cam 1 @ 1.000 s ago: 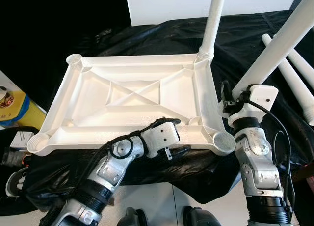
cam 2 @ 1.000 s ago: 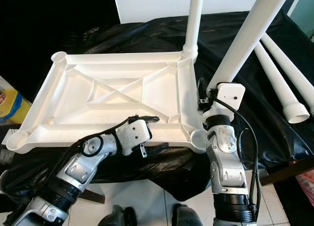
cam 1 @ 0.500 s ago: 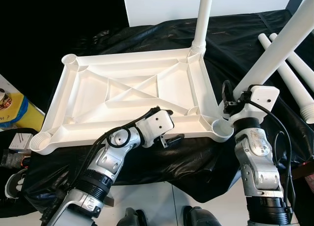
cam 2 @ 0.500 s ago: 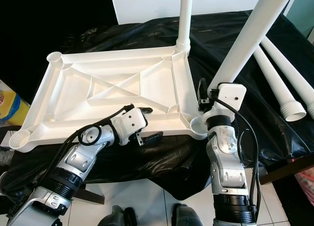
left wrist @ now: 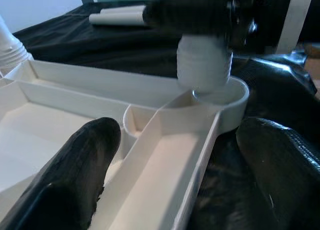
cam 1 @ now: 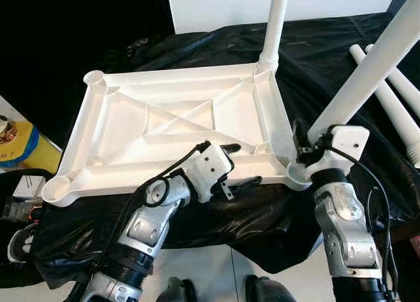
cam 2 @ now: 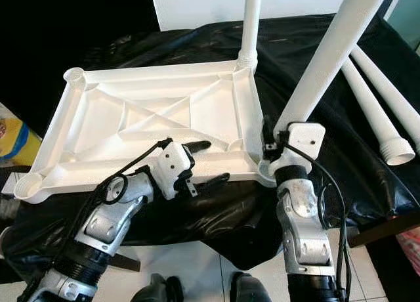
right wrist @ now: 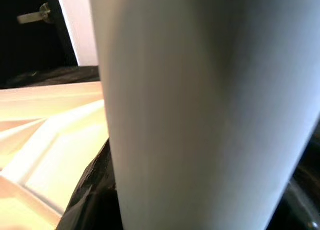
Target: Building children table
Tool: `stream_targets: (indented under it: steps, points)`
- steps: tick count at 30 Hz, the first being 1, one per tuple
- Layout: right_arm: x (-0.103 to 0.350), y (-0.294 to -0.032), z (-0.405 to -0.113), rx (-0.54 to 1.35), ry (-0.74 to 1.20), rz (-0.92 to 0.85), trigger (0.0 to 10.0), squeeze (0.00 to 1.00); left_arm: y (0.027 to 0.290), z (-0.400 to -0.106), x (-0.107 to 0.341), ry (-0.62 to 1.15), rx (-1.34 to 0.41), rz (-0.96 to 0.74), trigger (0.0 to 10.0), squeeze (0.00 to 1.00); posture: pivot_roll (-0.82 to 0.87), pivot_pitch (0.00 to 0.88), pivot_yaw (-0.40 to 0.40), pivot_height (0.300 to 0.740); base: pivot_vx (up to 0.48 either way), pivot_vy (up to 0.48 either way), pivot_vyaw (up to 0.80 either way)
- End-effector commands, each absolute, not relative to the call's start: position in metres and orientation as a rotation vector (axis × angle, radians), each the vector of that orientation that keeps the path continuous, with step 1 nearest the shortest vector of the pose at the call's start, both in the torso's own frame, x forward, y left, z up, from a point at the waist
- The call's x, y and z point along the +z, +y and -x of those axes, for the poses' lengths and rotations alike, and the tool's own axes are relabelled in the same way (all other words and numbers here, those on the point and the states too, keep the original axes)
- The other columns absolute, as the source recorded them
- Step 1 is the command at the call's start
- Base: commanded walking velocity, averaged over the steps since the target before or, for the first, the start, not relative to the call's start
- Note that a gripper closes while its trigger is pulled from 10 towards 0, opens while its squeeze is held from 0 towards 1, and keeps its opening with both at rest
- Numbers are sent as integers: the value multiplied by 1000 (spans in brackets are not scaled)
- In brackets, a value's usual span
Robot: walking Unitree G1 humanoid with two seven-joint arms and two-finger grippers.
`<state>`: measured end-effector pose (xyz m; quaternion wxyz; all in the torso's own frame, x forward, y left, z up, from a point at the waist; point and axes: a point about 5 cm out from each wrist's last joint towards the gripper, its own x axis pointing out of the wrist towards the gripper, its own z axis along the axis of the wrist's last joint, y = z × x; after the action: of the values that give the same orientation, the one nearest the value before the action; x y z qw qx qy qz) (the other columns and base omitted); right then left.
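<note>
- Upside down, the white tabletop [cam 1: 177,128] lies on the black-draped desk [cam 1: 328,52].
- Left gripper [cam 1: 239,165], open, straddles the tabletop's near rim.
- Right gripper [cam 1: 303,146] clasps a white leg [cam 1: 367,72] at the tabletop's near-right corner socket.

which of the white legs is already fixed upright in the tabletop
The far leg, standing in the far right corner socket of the upturned tabletop. The right gripper holds another leg at the near right corner; two more legs lie on the black cloth.
</note>
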<state>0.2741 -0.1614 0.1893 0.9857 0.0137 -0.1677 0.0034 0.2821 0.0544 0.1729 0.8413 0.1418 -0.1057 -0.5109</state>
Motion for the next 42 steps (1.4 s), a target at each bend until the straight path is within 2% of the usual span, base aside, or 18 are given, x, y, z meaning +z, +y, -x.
stream_targets:
  steps: [1, 4, 11, 24, 42]
  points:
    - [188, -160, -271, 25, -332, -28, 10000, 0, 52, -274, 169, -198, -1149, -282, 10000, 0, -165, 163, 57, 740, 0, 0, 0]
    - [183, -159, -267, 36, -314, -24, 10000, 0, 47, -263, 166, -182, -1225, -273, 10000, 0, -165, 166, 57, 740, 0, 0, 0]
    - [167, -163, -255, 42, -252, -9, 10000, 0, 44, -253, 163, -163, -1267, -251, 10000, 0, -163, 174, 61, 740, 0, 0, 0]
    - [150, -174, -255, 25, -193, -1, 10000, 0, 44, -244, 164, -137, -1260, -210, 10000, 0, -161, 184, 65, 740, 0, 0, 0]
    - [133, -165, -251, 195, -235, 132, 10000, 0, 44, -242, 171, -131, -1238, -198, 10000, 0, -154, 181, 74, 740, 0, 0, 0]
